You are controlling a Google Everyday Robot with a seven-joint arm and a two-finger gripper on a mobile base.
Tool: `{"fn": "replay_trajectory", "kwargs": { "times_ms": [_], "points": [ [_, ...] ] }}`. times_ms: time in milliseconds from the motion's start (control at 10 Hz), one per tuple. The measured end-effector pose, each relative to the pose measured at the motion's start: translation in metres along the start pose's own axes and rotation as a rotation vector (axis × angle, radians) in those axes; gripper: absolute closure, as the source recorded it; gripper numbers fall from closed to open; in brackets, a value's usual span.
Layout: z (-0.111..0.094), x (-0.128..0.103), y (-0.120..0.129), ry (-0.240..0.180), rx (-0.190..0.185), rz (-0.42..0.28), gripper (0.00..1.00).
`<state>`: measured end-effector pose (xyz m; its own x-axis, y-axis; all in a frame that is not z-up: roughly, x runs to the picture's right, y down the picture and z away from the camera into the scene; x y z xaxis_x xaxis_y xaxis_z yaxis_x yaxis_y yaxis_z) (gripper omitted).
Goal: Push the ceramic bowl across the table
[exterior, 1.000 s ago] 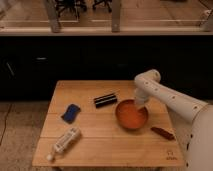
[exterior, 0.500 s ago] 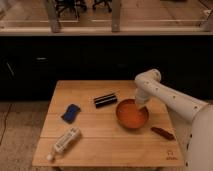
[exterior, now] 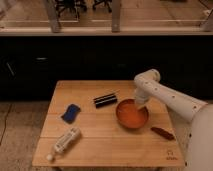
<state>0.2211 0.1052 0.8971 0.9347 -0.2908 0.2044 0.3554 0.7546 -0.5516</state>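
Gripper [exterior: 139,106] sits at the ceramic bowl's [exterior: 132,114] far rim — the push across the table [exterior: 107,137] looks barely begun.

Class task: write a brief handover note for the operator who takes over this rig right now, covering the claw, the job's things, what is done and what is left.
Claw: down at the far right rim of the ceramic bowl, at or just inside it; contact cannot be confirmed.
Ceramic bowl: upright on the right half of the table.
Nearby: black cylinder just left of the bowl, dark reddish item to its near right, blue item and white bottle on the left half.
Done: claw brought to the bowl.
Left: push the bowl across the table.
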Motion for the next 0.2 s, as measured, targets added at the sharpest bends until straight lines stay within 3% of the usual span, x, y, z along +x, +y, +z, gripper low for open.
{"fn": "replay_trajectory", "kwargs": {
  "times_ms": [200],
  "points": [
    [-0.0001,0.0001,-0.0005,0.001,0.0,-0.006,0.97]
  ]
}}
